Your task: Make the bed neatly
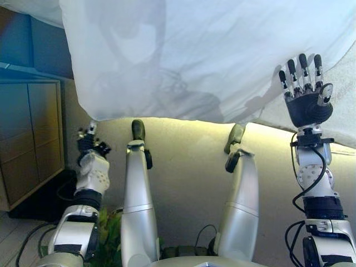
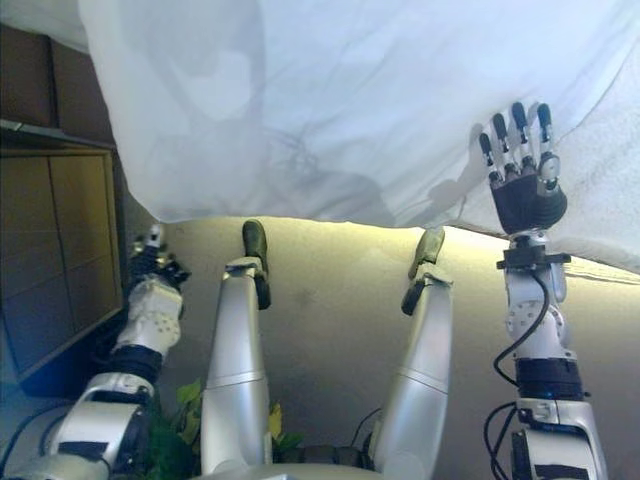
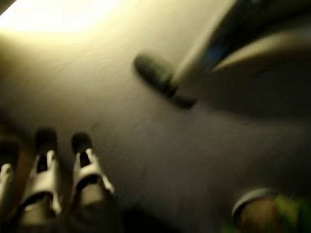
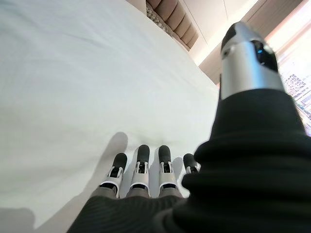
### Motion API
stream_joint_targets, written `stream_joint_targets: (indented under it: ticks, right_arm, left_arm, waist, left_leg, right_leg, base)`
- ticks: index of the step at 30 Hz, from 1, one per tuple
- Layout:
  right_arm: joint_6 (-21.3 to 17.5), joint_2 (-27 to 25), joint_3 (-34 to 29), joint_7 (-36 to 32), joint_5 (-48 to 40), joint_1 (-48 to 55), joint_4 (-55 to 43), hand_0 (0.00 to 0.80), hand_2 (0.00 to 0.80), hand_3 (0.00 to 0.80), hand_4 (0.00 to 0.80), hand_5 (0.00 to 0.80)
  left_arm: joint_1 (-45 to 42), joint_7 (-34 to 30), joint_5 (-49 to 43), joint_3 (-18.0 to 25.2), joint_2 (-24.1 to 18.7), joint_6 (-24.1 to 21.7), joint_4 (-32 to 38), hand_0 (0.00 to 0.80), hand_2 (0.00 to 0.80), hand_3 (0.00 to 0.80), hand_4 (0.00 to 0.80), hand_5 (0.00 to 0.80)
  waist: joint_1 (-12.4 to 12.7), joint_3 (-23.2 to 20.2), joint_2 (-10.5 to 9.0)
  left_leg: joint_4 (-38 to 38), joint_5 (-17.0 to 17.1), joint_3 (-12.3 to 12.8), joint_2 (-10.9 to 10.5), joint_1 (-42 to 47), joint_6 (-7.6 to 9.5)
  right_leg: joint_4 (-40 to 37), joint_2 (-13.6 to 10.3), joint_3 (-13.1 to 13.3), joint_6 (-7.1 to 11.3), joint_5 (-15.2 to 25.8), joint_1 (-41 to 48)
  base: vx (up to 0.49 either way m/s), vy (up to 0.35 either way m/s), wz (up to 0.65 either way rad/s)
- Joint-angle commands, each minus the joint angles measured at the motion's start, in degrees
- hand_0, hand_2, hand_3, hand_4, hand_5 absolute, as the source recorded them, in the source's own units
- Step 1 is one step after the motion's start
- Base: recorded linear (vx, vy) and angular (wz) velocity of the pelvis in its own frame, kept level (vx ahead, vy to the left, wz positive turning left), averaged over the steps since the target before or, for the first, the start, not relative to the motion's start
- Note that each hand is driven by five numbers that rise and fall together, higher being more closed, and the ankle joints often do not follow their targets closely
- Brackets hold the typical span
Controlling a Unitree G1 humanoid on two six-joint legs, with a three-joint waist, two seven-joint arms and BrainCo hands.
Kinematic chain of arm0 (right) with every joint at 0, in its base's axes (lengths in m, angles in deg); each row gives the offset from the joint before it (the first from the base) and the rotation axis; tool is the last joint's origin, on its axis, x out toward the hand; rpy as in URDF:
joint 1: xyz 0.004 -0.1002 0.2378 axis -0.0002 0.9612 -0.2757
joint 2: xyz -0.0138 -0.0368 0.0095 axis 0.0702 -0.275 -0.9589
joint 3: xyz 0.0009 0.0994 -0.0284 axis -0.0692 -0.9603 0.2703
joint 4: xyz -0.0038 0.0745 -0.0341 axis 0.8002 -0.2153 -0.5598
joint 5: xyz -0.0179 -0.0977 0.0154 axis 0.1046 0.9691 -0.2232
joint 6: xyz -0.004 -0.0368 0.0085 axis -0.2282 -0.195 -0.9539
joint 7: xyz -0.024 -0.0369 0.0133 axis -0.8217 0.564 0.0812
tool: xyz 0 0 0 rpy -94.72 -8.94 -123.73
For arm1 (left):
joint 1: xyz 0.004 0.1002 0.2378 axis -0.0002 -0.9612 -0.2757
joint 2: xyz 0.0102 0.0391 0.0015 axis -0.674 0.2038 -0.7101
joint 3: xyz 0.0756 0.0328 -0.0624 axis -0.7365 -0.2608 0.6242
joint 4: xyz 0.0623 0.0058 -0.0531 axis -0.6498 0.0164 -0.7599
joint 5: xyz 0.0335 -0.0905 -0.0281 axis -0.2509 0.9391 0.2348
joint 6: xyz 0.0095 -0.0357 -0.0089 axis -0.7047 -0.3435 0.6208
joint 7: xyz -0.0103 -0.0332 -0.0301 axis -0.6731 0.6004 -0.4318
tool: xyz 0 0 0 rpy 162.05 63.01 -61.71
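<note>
Across the far half of the scene: white sheet (image 1: 222, 55) lies spread over the bed, near edge overhanging the beige bed side (image 1: 189, 161) in a slightly uneven line, higher at left, dipping toward the right.

Right hand (image 1: 305, 94) is flat on the sheet near its right edge, fingers straight and apart, palm up, nothing gripped. Right wrist view confirms it: fingertips (image 4: 141, 158) rest on smooth cloth, no pinch. Reads as an open pose, which fits a flat hand rather than a grasp. Sheet ahead of it looks mostly wrinkle-free up to the padded headboard (image 4: 170, 12) at the far end.

Left hand (image 1: 92, 146) hangs low at the left, beside the bed side and below the sheet edge, not touching cloth. Its wrist view shows fingers (image 3: 87, 165) roughly straight, holding nothing, but it's moving, not idle.

Wooden cabinet (image 1: 28, 139) stands left of the bed; some green leaves (image 1: 108, 233) show near the floor.

Hard to tell: left wrist view is dark and smeared, thumb not clearly visible. Sheet's far-left corner and the right side of the bed are cut off. A rougher-looking surface (image 1: 339, 100) shows just right of the sheet edge, could be mattress or towel, can't tell which. Faint creases mid-sheet are partly masked by shadow.
</note>
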Motion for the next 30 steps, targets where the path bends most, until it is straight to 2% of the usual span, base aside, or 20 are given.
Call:
stream_joint_targets:
  ticks: [1, 3, 5, 6, 7, 9, 10, 11, 12, 14, 18, 24, 30]
  right_arm:
    - [0.2, -1.5, -4.6, 0.9, 1.7, 2.4, -5.8, 0.0, 0.0, 0.0, 0.0, 0.0]
    - [0.8, -1.1, -5.5, 1.0, 2.6, 2.7, -6.1, 0.0, 0.0, 0.0, 0.0, 0.0]
    - [1.0, -0.8, -6.6, 0.3, 3.2, 3.0, -5.3, 0.0, 0.0, 0.0, 0.0, 0.0]
    - [1.1, -0.6, -7.1, 0.2, 3.4, 3.2, -5.1, 0.0, 0.0, 0.0, 0.0, 0.0]
    - [0.9, -0.3, -7.5, -0.3, 3.6, 3.5, -4.8, 0.0, 0.0, 0.0, 0.0, 0.0]
    - [0.5, -0.8, -7.3, -1.9, 2.6, 3.5, -2.7, 0.0, 0.0, 0.0, 0.0, 0.0]
    - [1.1, -1.1, -7.4, -3.7, 2.8, 2.8, -0.7, 0.0, 0.0, 0.0, 0.0, 0.0]
    - [1.9, -1.5, -7.2, -5.6, 3.3, 2.2, 1.1, 0.0, 0.0, 0.0, 0.0, 0.0]
    - [2.4, -2.2, -7.2, -7.0, 3.5, 1.8, 2.3, 0.0, 0.0, 0.0, 0.0, 0.0]
    - [3.3, -4.1, -7.2, -9.4, 3.8, 0.9, 4.7, 0.0, 0.0, 0.0, 0.0, 0.0]
    - [4.7, -5.5, -6.6, -9.5, 5.3, -0.5, 3.8, 0.0, 0.0, 0.0, 0.0, 0.0]
    - [8.7, -7.3, -7.8, -6.6, 3.4, -1.7, 0.9, 0.0, 0.0, 0.0, 0.0, 0.0]
    - [9.7, -7.7, -7.0, -6.3, 4.1, -2.9, -1.8, 0.0, 0.0, 0.0, 0.0, 0.0]
  left_arm:
    - [-7.2, -2.3, -1.2, 3.7, 1.3, -4.4, -2.7, 0.0, 0.0, 0.0, 0.0, 0.0]
    - [-9.6, -7.8, 1.7, 5.2, 2.6, -7.7, -1.4, 0.0, 0.0, 0.0, 0.0, 0.0]
    - [-11.6, -17.5, 6.4, 6.5, 3.8, -10.5, 1.1, 0.0, 0.0, 0.0, 0.0, 0.0]
    - [-12.4, -23.4, 8.7, 7.1, 4.5, -11.1, 2.9, 0.0, 0.0, 0.0, 0.0, 0.0]
    - [-13.1, -26.5, 9.6, 7.6, 5.2, -9.6, 4.9, 0.0, 0.0, 0.0, 0.0, 0.0]
    - [-13.7, -33.9, 11.3, 5.9, 5.6, -14.2, 4.7, 0.0, 0.0, 0.0, 0.0, 0.0]
    - [-12.1, -35.0, 11.8, 5.2, 5.1, -15.9, 3.8, 0.0, 0.0, 0.0, 0.0, 0.0]
    - [-9.7, -34.9, 13.0, 5.3, 3.4, -15.8, 3.5, 0.0, 0.0, 0.0, 0.0, 0.0]
    - [-7.9, -35.2, 15.4, 5.8, 1.8, -14.6, 3.9, 0.0, 0.0, 0.0, 0.0, 0.0]
    - [-6.3, -39.9, 24.7, 7.9, 0.2, -10.3, 6.0, 0.0, 0.0, 0.0, 0.0, 0.0]
    - [-8.0, -50.2, 37.7, 9.0, 3.8, -4.6, 10.4, 0.0, 0.0, 0.0, 0.0, 0.0]
    - [-7.1, -57.6, 44.0, 4.4, 11.4, -2.0, 10.6, 0.0, 0.0, 0.0, 0.0, 0.0]
    - [-2.3, -60.8, 46.0, 2.7, 12.6, -0.7, 11.1, 0.0, 0.0, 0.0, 0.0, 0.0]
  waist:
    - [0.9, -2.6, 1.41]
    - [1.2, -2.3, 2.25]
    - [1.7, -2.2, 3.03]
    - [1.9, -2.1, 3.31]
    - [2.2, -2.0, 3.58]
    - [2.0, -2.3, 3.4]
    - [1.4, -2.5, 3.55]
    - [0.6, -2.7, 3.87]
    - [0.1, -2.8, 4.15]
    - [-0.5, -3.0, 5.16]
    - [-1.5, -2.2, 6.6]
    - [-3.8, -1.5, 6.49]
    - [-4.9, 0.2, 5.16]
  left_leg:
    - [-8.6, 9.6, 2.7, -1.5, 2.6, 3.81]
    - [-10.1, 9.7, 3.0, -1.2, 5.0, 3.55]
    - [-11.1, 9.4, 3.3, -1.0, 7.3, 3.38]
    - [-11.3, 9.1, 3.3, -1.1, 8.1, 3.34]
    - [-11.3, 8.7, 3.4, -1.1, 8.8, 3.33]
    - [-11.0, 8.0, 3.4, -1.0, 9.6, 3.19]
    - [-11.0, 7.9, 3.6, -0.8, 10.1, 3.13]
    - [-10.7, 7.9, 4.0, -0.6, 10.5, 3.01]
    - [-10.5, 7.8, 4.4, -0.5, 10.8, 2.91]
    - [-10.0, 7.4, 5.2, -0.6, 11.4, 2.86]
    - [-7.0, 5.6, 6.1, -1.4, 11.0, 3.05]
    - [-1.5, 3.2, 7.4, -1.5, 7.2, 3.54]
    - [6.7, 1.0, 7.4, -2.4, -0.3, 4.44]
  right_leg:
    - [1.8, 1.7, -2.5, -4.44, 1.2, 2.8]
    - [0.2, 0.8, -2.7, -4.27, 1.4, 4.7]
    - [-1.1, -0.2, -2.9, -4.12, 1.7, 6.3]
    - [-1.5, -0.5, -3.0, -4.05, 1.8, 6.9]
    - [-1.7, -0.9, -2.9, -4.02, 1.9, 7.5]
    - [-2.0, -1.2, -3.2, -4.13, 1.9, 8.3]
    - [-1.9, -1.1, -3.0, -4.26, 1.9, 8.5]
    - [-1.5, -0.8, -2.5, -4.39, 1.9, 8.5]
    - [-1.3, -0.6, -1.9, -4.45, 1.8, 8.4]
    - [-0.8, -0.5, -0.7, -4.66, 1.6, 8.1]
    - [2.6, 0.4, 1.5, -5.7, 0.3, 6.5]
    - [7.6, 1.6, 3.6, -7.17, -1.9, 3.4]
    - [13.2, 3.1, 5.4, -8.43, -2.3, -2.0]
  base:
    - [0.062, 0.01, -0.04]
    - [0.068, 0.008, -0.06]
    - [0.078, -0.014, -0.04]
    - [0.088, -0.032, 0.01]
    - [0.081, -0.052, 0.04]
    - [0.091, -0.026, 0.05]
    - [0.128, 0.112, 0.09]
    - [0.138, 0.194, 0.09]
    - [0.136, 0.228, 0.03]
    - [0.114, 0.223, -0.05]
    - [0.068, 0.176, -0.24]
    - [0.06, 0.125, -0.11]
    - [0.025, 0.065, -0.02]
